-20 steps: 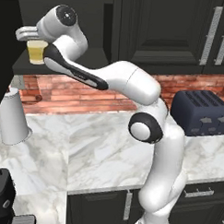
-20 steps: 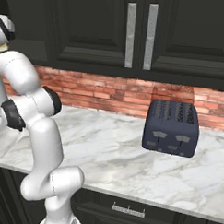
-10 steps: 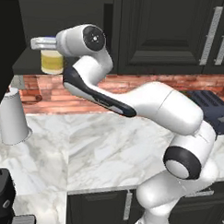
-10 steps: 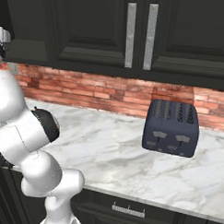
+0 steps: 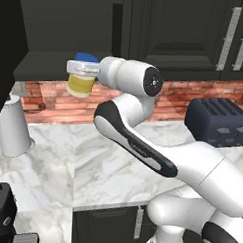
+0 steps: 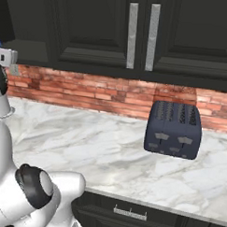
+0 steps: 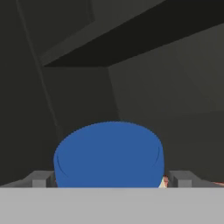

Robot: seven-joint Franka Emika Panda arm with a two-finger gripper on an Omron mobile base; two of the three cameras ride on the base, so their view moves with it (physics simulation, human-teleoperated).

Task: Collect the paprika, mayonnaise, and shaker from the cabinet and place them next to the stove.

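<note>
Up in front of the open cabinet [image 5: 62,36] recess, we're holding the mayonnaise [image 5: 81,80] in the air, well above the marble counter [image 5: 96,162]. Our gripper [image 5: 82,67] is sitting with its fingers [image 7: 41,178] spread wide, one on each side of the jar just under the blue lid, so we're pinching it at its full width. Over on the counter, a white cone [image 5: 14,126] is standing near the brick backsplash [image 6: 88,93], and a dark toaster [image 6: 174,129] is sitting well off to the right.
</note>
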